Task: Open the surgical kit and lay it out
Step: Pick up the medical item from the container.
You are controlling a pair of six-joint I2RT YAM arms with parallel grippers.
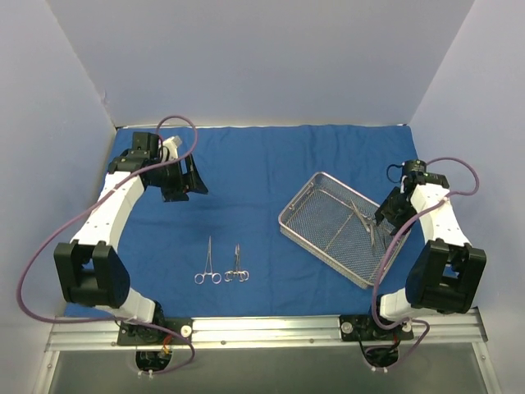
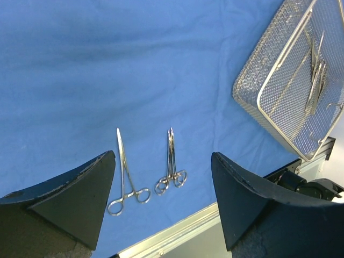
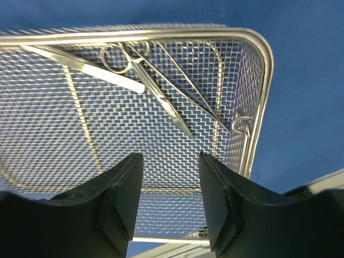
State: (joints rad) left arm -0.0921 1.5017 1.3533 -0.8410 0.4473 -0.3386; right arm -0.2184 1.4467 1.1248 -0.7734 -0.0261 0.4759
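The royal-blue cloth wrap [image 1: 271, 164] lies spread flat over the table. The silver wire-mesh tray [image 1: 320, 197] sits on it at the right, turned at an angle, with several steel instruments [image 1: 365, 222] inside; they also show in the right wrist view [image 3: 156, 94]. Two steel forceps [image 1: 208, 263] [image 1: 237, 264] lie side by side on the cloth near the front, also in the left wrist view [image 2: 124, 172] [image 2: 171, 164]. My left gripper [image 1: 187, 182] is open and empty above the cloth's far left. My right gripper [image 1: 384, 215] is open and empty over the tray's right end [image 3: 258, 80].
White walls enclose the back and both sides. A metal rail [image 1: 262, 328] runs along the near edge, carrying both arm bases. Purple cables [image 1: 49, 246] loop beside each arm.
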